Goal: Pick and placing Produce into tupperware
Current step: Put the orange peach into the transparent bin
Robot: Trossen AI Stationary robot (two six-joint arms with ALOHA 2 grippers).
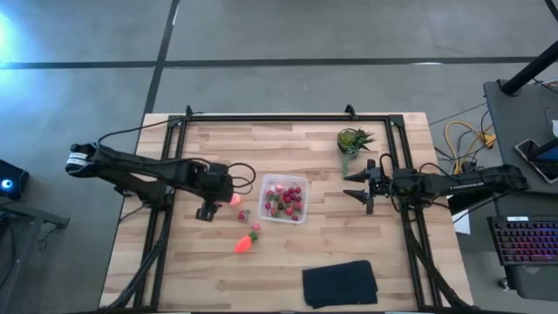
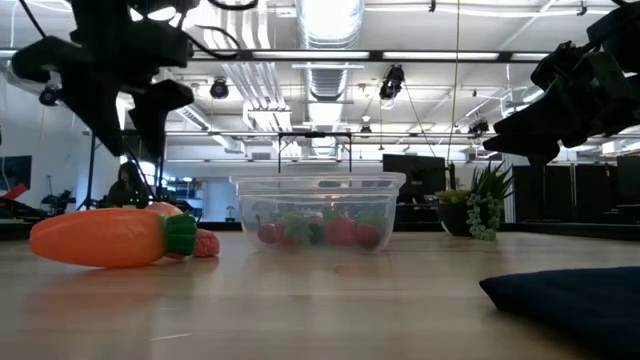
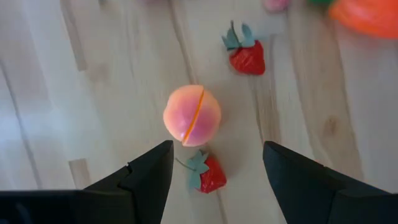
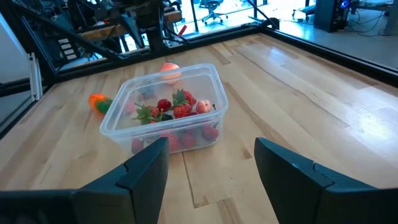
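Observation:
The clear tupperware stands mid-table, holding several small red strawberries. To its left, a pink-orange round fruit lies on the wood with two loose strawberries, one beyond it and one just before it. The orange carrot lies toward the near edge. My left gripper hangs open above the round fruit, pointing steeply down, touching nothing. My right gripper waits open to the right of the tupperware, level and facing it.
A spiky green potted plant stands at the far right, close to my right arm. A black folded cloth lies by the near edge. Bare wood stretches across the far side and near left of the table.

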